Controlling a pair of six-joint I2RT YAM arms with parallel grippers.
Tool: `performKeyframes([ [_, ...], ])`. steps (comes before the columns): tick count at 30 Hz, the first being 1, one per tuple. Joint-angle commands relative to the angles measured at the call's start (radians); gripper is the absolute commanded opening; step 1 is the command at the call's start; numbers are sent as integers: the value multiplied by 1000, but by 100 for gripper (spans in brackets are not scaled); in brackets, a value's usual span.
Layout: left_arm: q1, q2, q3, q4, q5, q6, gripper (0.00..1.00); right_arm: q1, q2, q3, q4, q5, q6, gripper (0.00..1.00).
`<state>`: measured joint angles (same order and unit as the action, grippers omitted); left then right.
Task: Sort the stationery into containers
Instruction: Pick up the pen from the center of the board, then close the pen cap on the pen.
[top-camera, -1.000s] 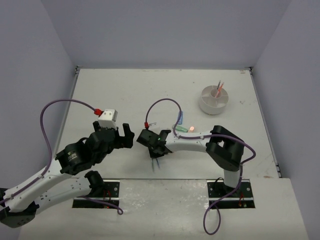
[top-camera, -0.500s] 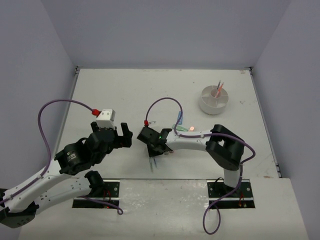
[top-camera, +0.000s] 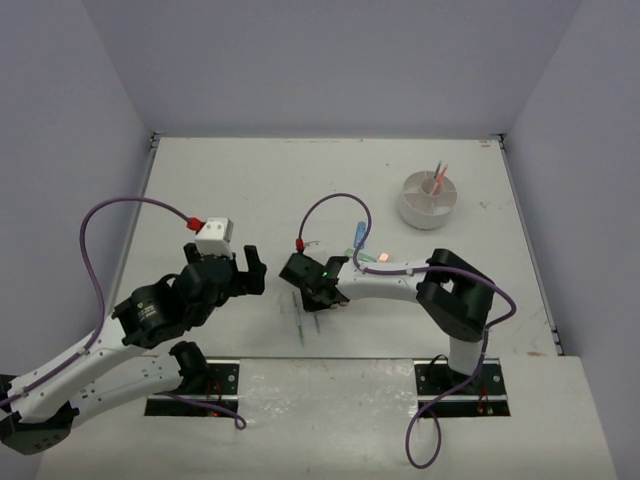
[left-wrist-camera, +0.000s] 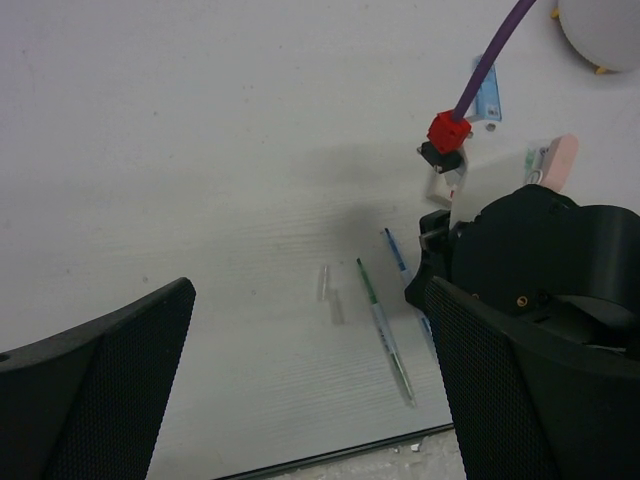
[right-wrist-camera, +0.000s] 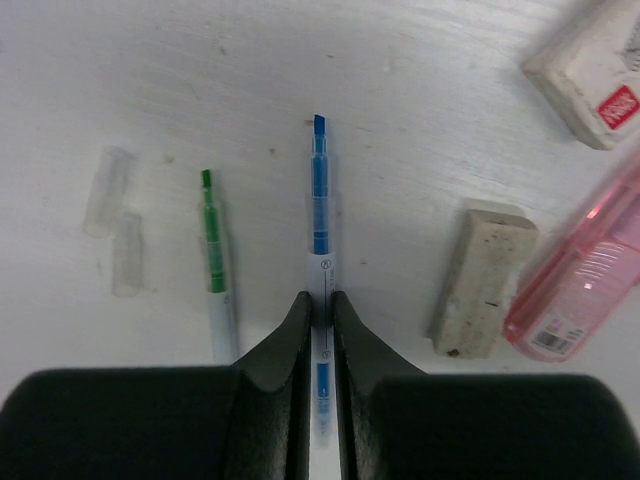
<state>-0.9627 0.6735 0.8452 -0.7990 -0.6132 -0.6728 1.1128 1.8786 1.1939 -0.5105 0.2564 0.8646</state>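
Pale grey walls are enclosing a white surface. Near its front middle, a blue pen is being pinched at its barrel by the right tool, whose fingers are pressing together on it. A green pen is lying just beside it on the left, with two clear caps further left. A tan block and a pink case are lying close together on the right. Well apart, at the far right, a white tub is holding reddish pens upright. The left tool is hovering nearby, fingers spread, gripping nothing.
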Motion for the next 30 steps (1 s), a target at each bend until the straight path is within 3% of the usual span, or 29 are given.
performKeyframes([
  [1,-2,63,17,12,-7,-62,100,-13,-54,-56,-125,102,21,0],
  [9,27,345,-63,66,46,-189,99,-6,-382,-148,-129,128,16,0],
  [16,96,417,-134,193,125,-135,82,4,-637,-268,-38,69,-23,0],
  [19,108,443,-144,233,166,-107,75,5,-673,-301,-18,53,-32,0],
  [25,146,528,-170,312,220,-57,47,6,-693,-328,2,46,-33,0],
  [30,162,577,-182,354,230,-44,42,7,-695,-333,9,36,-43,0],
])
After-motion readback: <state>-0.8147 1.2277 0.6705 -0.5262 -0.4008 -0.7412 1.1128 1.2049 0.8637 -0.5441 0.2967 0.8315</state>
